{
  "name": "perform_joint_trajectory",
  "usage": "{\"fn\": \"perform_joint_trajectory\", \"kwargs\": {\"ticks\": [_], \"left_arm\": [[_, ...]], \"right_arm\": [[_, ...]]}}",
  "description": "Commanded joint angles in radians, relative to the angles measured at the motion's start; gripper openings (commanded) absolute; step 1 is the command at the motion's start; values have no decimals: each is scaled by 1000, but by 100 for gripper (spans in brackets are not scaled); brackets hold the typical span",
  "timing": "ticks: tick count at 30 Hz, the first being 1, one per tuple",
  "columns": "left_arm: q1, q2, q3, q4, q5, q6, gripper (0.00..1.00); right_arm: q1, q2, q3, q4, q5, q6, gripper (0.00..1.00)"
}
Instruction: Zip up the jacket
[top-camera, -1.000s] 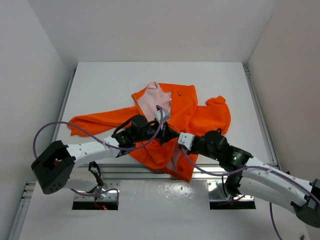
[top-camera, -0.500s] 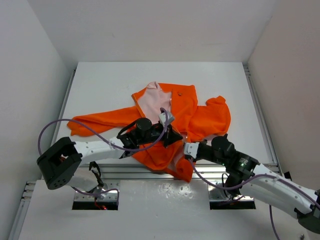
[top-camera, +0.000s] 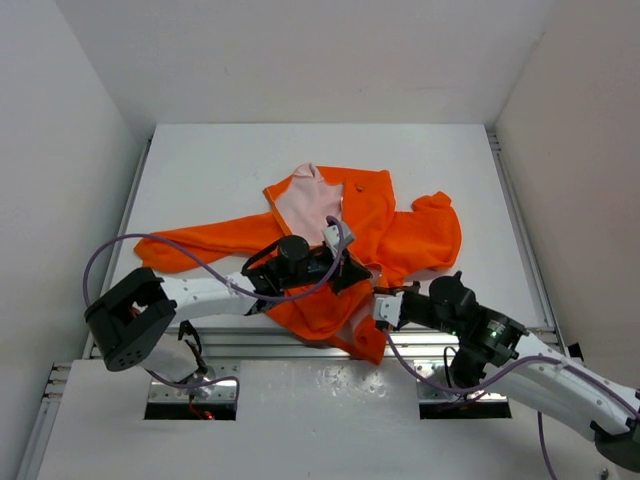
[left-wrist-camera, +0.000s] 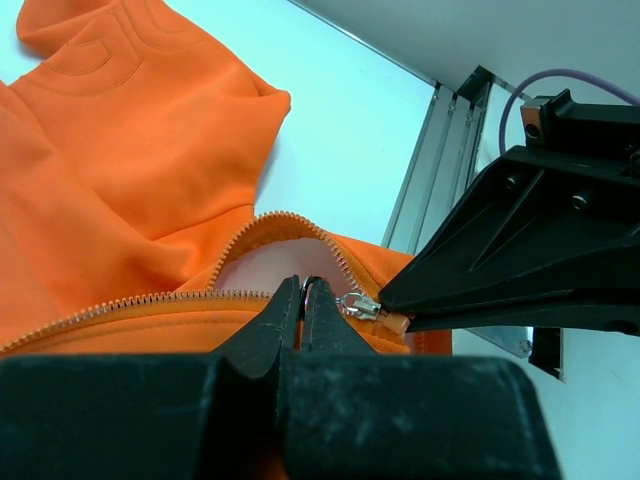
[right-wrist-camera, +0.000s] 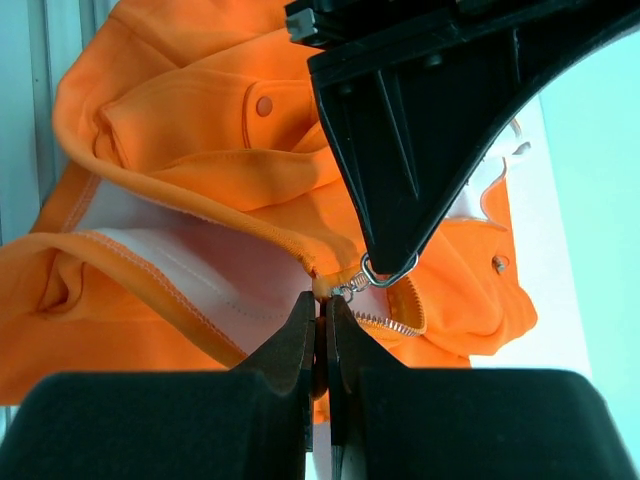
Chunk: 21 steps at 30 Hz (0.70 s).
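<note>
Nearest, at the table's (top-camera: 220, 165) front edge, the right tool (right-wrist-camera: 321, 305) is pinching shut on the jacket's (top-camera: 400, 240) bottom hem. Just beyond it, the left tool (left-wrist-camera: 302, 295) is apparently clamping the zipper pull (left-wrist-camera: 360, 305). The teeth (left-wrist-camera: 150, 299) are gaping above and the pink lining (top-camera: 305, 205) is showing, so the zipping is barely beginning. The jacket is lying spread mid-table. No writing is showing.

A robotics lab test cell. A white table (top-camera: 220, 170) is boxed in by plain white panels (top-camera: 60, 150) on the left, right and far sides. Aluminium rails (top-camera: 518, 225) run along its edges. Two white-and-black robot arms (top-camera: 200, 293) are bolted at the near edge, trailing loose purple cables (top-camera: 140, 238).
</note>
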Motion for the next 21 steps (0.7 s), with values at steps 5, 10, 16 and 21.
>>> {"fn": "perform_joint_trajectory", "kwargs": {"ticks": [5,10,16,21], "left_arm": [[199,64,38,18,-434,199,0],[257,73,48,-5,-434,199,0],[346,52,66,-60,-262,61,0],[366,42,75,-94,-221,-23,0]], "right_arm": [[40,-83,11,-124,-285,-32,0],[40,-146,-17,-185,-342,-145,0],[39,-221,-113,-173,-371,-354,0],[39,-263,-164,-176,-353,-458,0]]}}
